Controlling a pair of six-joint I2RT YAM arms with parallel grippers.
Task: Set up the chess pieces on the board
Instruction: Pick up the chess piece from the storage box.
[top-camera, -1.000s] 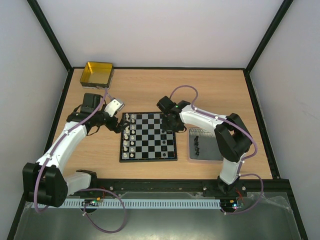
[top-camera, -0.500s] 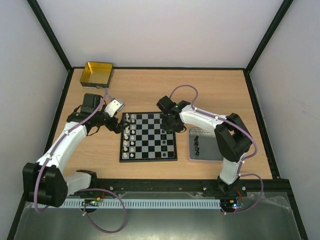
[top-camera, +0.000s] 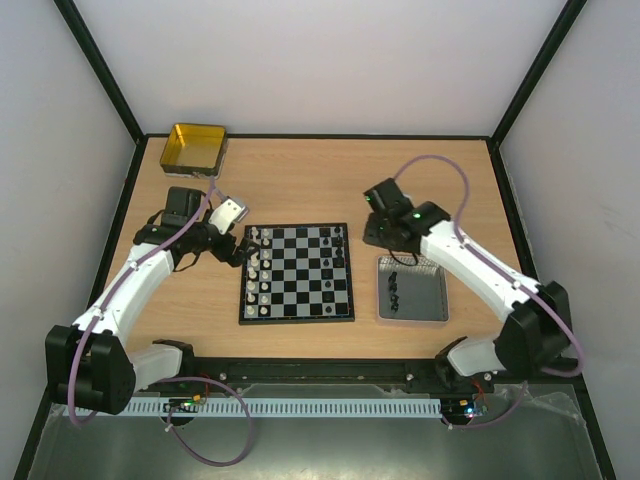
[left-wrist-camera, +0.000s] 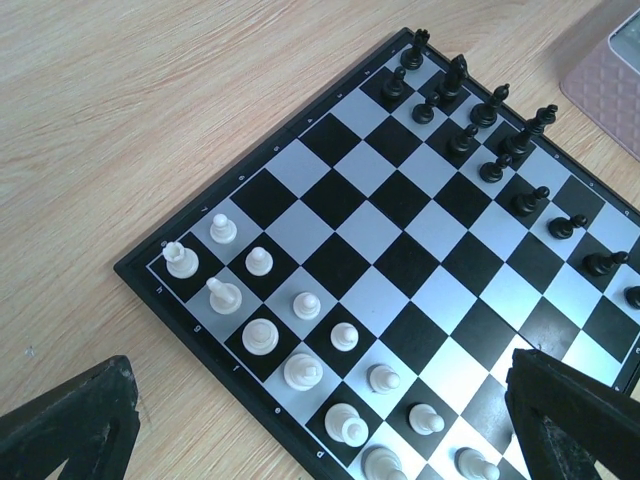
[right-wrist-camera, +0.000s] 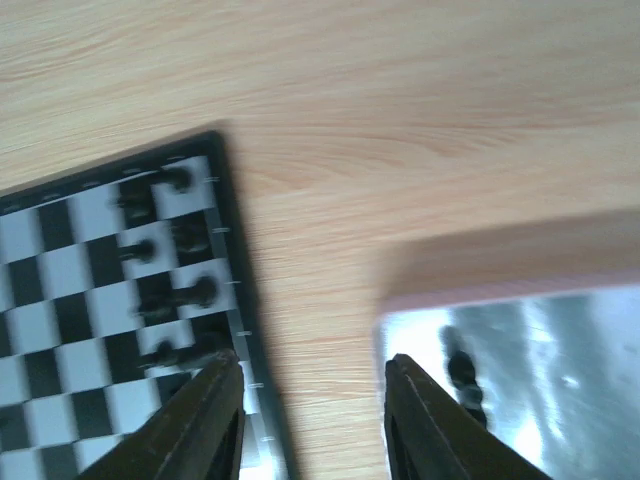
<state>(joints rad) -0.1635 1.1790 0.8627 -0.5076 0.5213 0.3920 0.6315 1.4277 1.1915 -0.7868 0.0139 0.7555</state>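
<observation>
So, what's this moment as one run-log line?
left gripper: open, beside board | right gripper: open, empty, between board and tray | pieces on tray

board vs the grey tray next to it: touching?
Apart. The right wrist view shows a strip of bare table between the board and the tray; the top view shows the same gap.

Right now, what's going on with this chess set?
Two robot arms are setting up the board. White pieces line its left edge, black pieces part of the right; more wait in the tray. The right end effector hovers empty between board and tray; the left end effector hangs open by the white side.
</observation>
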